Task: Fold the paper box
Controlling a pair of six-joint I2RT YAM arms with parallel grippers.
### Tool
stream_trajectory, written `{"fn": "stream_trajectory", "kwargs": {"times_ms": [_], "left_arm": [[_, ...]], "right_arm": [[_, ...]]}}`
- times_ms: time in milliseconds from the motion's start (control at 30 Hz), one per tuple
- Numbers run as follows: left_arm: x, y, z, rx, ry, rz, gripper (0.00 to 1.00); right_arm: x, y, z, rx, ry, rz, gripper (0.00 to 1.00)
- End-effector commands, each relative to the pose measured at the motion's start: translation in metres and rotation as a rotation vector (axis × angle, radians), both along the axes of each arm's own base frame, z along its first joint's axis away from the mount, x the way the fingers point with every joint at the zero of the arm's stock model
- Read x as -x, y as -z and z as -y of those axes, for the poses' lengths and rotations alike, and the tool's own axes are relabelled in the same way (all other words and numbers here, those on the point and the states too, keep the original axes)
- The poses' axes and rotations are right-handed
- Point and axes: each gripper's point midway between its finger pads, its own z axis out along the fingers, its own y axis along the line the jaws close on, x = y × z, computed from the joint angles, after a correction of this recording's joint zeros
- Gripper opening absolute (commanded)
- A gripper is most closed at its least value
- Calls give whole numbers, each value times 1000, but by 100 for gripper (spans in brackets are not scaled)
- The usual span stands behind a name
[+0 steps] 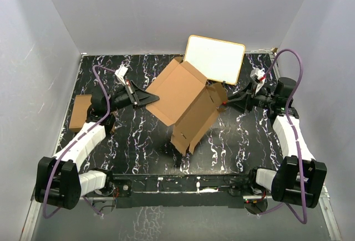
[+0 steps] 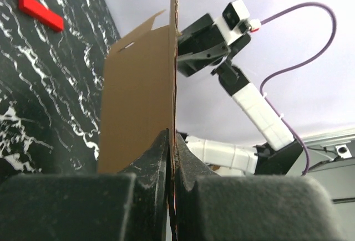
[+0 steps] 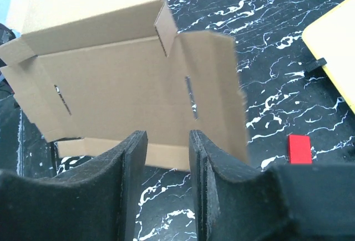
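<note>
Brown cardboard, the paper box [image 1: 186, 105] hangs just in front of the white board [image 1: 215, 58], with the left gripper [image 2: 172, 138] clamped on its edge. The right gripper [image 3: 168, 141] stands with jaws apart at the opposite flap. I would grasp that flap close to its crease.

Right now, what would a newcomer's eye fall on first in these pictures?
The paper box, a broad creased brown sheet, hangs over the middle of the marbled table, the left gripper shut on its left edge. The right gripper is open at its right side; a yellow-rimmed white board lies behind.
</note>
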Motion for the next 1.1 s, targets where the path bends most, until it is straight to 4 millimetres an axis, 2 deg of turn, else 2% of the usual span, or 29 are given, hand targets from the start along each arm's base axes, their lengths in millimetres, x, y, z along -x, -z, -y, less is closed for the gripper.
{"fn": "stream_trajectory", "kwargs": {"times_ms": [0,133,300,400,567,700,900,1067], "left_arm": [[17,17,-6,-48,75,-13,0],[14,45,-10,-158,94,15,0],[9,74,-11,-255,157,55,0],[3,100,-17,-372,168,70,0],[-6,110,-23,-468,174,168,0],[-11,105,-24,-485,160,228,0],[-12,97,-23,-473,151,274,0],[-11,89,-21,-456,146,292,0]], "right_arm": [[4,-15,4,18,-22,96,43],[-2,-8,8,23,6,70,47],[-13,10,13,27,52,-1,64],[-18,27,15,23,62,-59,75],[-25,66,9,86,46,-102,93],[-30,93,5,129,22,-139,94],[-24,127,-8,180,-46,-251,94],[-24,145,-29,225,-107,-342,78]]}}
